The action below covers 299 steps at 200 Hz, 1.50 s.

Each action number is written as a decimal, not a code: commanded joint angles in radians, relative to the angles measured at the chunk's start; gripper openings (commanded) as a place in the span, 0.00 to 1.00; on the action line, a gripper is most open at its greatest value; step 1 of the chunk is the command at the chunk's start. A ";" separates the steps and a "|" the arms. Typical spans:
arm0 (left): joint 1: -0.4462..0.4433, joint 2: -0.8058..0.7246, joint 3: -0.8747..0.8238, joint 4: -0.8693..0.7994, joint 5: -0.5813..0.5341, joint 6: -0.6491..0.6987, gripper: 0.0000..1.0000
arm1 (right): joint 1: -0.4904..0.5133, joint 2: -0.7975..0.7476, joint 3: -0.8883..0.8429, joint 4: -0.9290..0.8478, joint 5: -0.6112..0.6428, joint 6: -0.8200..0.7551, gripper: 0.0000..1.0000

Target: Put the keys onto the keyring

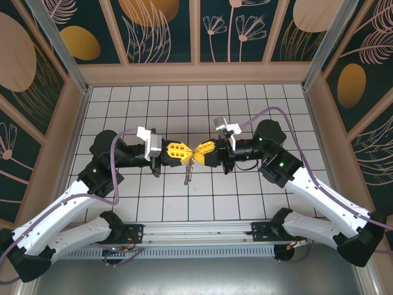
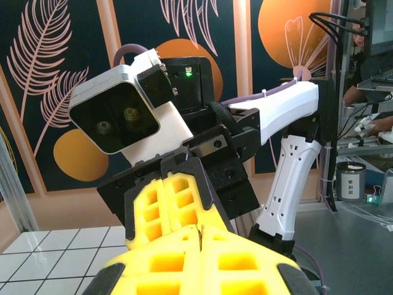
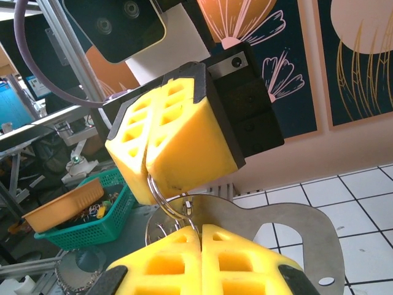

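Right wrist: clamped on the keyring [image 3: 158, 198] with left gripper [image 3: 147, 175], just above right gripper [image 3: 201, 230], pinched shut on a silvery key [image 3: 276, 224]. Feed along the wire slowly, without twisting.

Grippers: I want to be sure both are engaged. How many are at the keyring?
2. The left gripper is left of centre, the right gripper just right of it, tips almost touching, with the keyring between them.
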 commanded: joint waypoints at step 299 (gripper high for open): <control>-0.017 -0.004 0.017 0.137 0.028 -0.015 0.00 | 0.082 -0.037 0.075 -0.255 0.294 -0.189 0.10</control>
